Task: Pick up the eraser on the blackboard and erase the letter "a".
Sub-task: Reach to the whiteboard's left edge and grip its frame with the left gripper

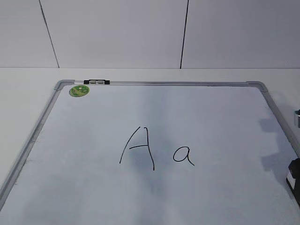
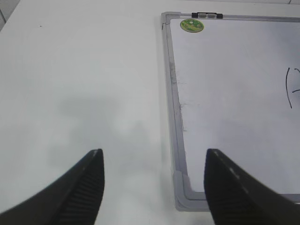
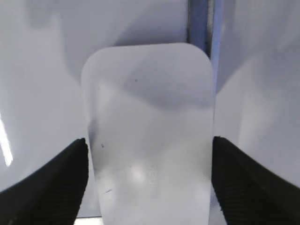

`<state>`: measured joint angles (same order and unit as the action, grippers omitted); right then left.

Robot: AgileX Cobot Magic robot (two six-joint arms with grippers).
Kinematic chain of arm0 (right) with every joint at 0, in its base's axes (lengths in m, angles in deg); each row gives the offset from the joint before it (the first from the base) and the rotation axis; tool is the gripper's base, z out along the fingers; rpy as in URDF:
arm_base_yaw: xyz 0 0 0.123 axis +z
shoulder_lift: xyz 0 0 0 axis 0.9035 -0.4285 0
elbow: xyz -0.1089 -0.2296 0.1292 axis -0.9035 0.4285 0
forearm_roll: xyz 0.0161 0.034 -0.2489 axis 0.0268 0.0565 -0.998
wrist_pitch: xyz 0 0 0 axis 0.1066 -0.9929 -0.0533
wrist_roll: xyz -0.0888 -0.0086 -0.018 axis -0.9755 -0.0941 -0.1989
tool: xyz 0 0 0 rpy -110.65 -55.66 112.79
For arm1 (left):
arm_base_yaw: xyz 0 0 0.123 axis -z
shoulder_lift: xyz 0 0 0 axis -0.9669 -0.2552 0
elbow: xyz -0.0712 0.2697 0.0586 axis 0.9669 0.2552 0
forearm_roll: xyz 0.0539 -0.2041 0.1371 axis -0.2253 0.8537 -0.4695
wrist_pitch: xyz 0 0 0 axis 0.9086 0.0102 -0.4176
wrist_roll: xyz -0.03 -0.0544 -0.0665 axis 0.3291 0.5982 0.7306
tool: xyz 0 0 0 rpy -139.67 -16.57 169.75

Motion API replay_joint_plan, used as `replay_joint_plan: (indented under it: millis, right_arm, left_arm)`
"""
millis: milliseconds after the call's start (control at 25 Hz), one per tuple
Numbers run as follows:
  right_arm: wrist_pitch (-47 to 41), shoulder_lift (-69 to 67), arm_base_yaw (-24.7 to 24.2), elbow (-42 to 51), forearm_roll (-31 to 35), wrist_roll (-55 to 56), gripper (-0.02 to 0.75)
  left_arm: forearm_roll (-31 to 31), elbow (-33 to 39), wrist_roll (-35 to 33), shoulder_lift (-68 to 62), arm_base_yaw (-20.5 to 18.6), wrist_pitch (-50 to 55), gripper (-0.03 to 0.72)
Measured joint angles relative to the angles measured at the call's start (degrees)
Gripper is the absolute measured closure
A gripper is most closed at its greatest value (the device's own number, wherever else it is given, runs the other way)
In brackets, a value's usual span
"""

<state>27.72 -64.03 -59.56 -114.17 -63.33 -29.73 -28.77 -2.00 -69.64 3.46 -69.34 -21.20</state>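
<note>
The blackboard (image 1: 154,187) lies flat and has a silver-grey frame. A capital "A" (image 1: 138,147) and the small letter "a" (image 1: 183,155) are written near its middle. The white eraser (image 3: 150,136) fills the right wrist view and lies by the board's frame (image 3: 199,23). My right gripper (image 3: 150,187) is open, with one finger on each side of the eraser and a thin gap on the left. In the exterior view it shows only as a dark part at the right edge (image 1: 295,183). My left gripper (image 2: 154,187) is open and empty above the board's near left corner (image 2: 185,194).
A round green sticker (image 1: 78,90) and a small black-and-silver clip (image 1: 96,82) sit at the board's far left corner. The sticker also shows in the left wrist view (image 2: 192,25). White table (image 2: 84,84) lies left of the board. A white wall (image 1: 150,33) stands behind.
</note>
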Motion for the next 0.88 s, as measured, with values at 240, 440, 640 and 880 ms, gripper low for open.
replay_joint_plan:
  millis: [240, 440, 640, 880]
  right_arm:
    - [0.08, -0.9, 0.0, 0.0, -0.44, 0.0, 0.125]
    - [0.13, -1.46, 0.0, 0.0, -0.44, 0.0, 0.137]
    - [0.13, -1.46, 0.0, 0.0, -0.55, 0.0, 0.146]
    - [0.13, -1.46, 0.0, 0.0, -0.55, 0.0, 0.176]
  left_arm:
    - [0.0, 0.0, 0.0, 0.0, 0.0, 0.0, 0.191]
    - [0.0, 0.0, 0.0, 0.0, 0.0, 0.0, 0.191]
    - [0.0, 0.0, 0.0, 0.0, 0.0, 0.0, 0.191]
    - [0.0, 0.0, 0.0, 0.0, 0.0, 0.0, 0.191]
